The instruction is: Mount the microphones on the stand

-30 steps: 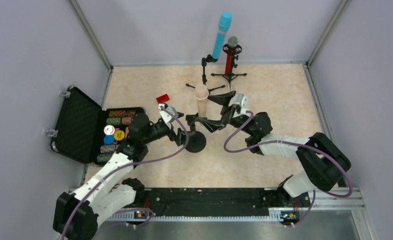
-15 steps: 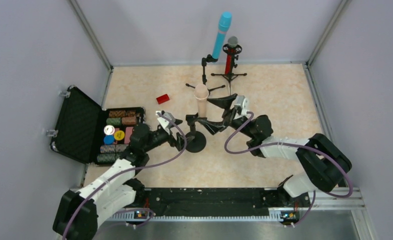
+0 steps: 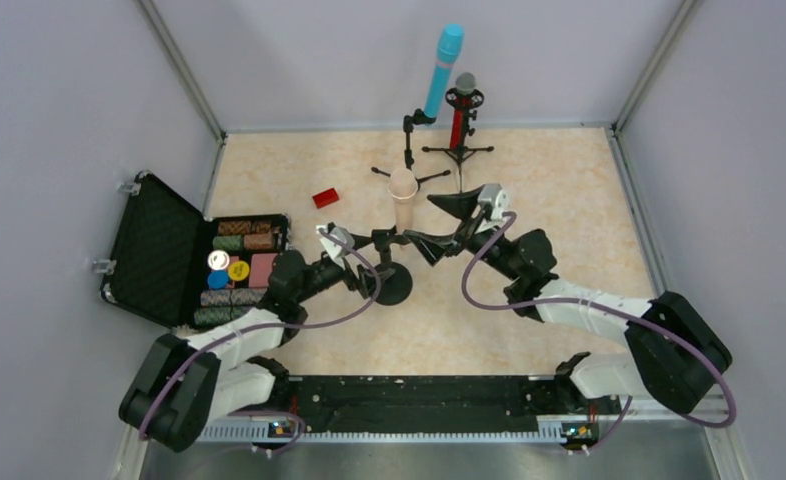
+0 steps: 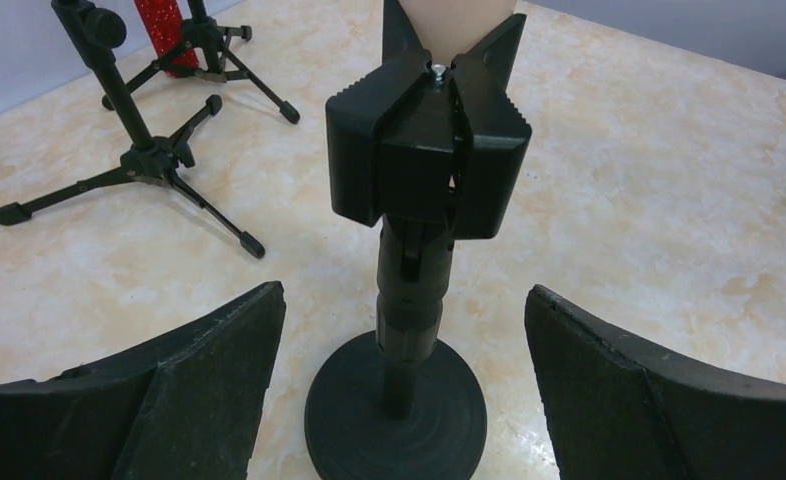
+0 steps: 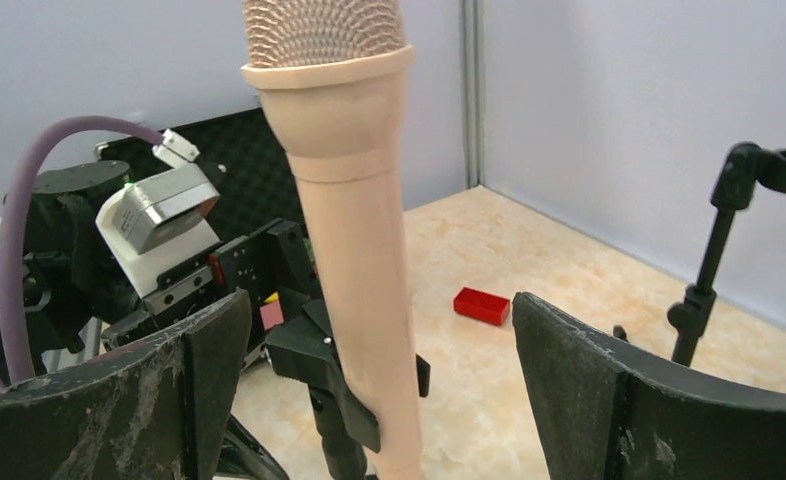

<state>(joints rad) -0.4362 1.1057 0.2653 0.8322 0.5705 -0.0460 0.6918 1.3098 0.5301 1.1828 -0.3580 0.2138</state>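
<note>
The peach-pink microphone (image 3: 403, 198) stands upright in the clip (image 4: 429, 150) of the round-base stand (image 3: 389, 285). My left gripper (image 3: 367, 256) is open and empty, its fingers either side of the stand's pole (image 4: 409, 300) without touching. My right gripper (image 3: 443, 222) is open and empty, apart from the pink microphone (image 5: 354, 250) that stands between its fingers. The cyan-blue microphone (image 3: 443, 70) sits on a tripod stand (image 3: 409, 150) at the back. The glittery red microphone (image 3: 459, 118) sits on a second tripod stand (image 3: 459, 152).
An open black case (image 3: 159, 250) of coloured chips lies at the left. A small red block (image 3: 325, 197) lies on the table behind the left gripper; it also shows in the right wrist view (image 5: 482, 305). Grey walls enclose the table.
Both grippers have shifted a little around the round-base stand, the left arm lower and nearer its base. The pink microphone stays in the clip.
</note>
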